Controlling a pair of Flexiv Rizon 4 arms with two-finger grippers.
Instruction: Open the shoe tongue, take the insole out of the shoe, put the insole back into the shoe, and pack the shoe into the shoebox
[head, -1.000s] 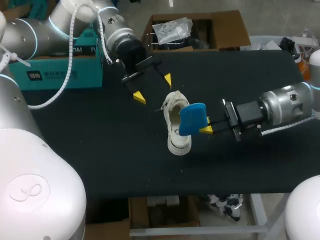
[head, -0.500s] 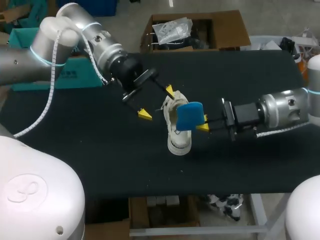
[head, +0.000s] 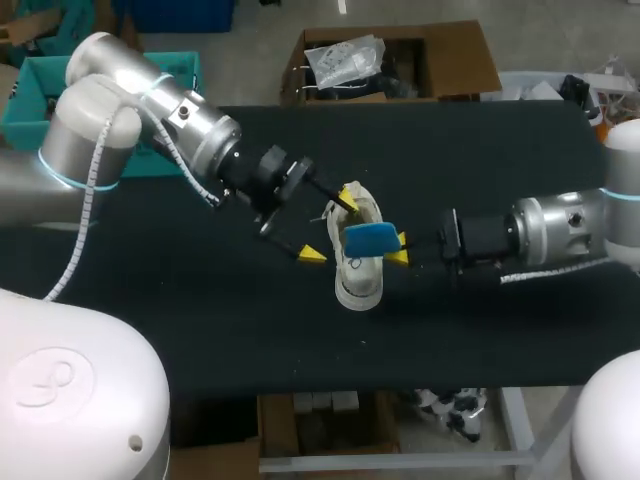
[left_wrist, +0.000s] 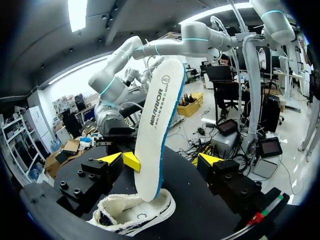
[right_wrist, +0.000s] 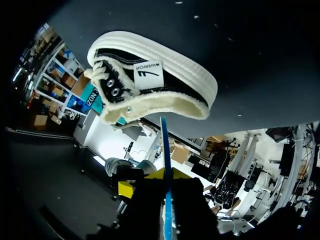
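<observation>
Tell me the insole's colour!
The flat foam insole is white one side, blue the other; best in left wrist view.

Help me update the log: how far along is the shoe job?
Done: the insole is out of the shoe. In hand: the right end effector grips it over the shoe's opening, apparently to reinsert; the left end effector is open beside the shoe. Left: seating the insole and packing the shoe into the teal box at the table's far left.
</observation>
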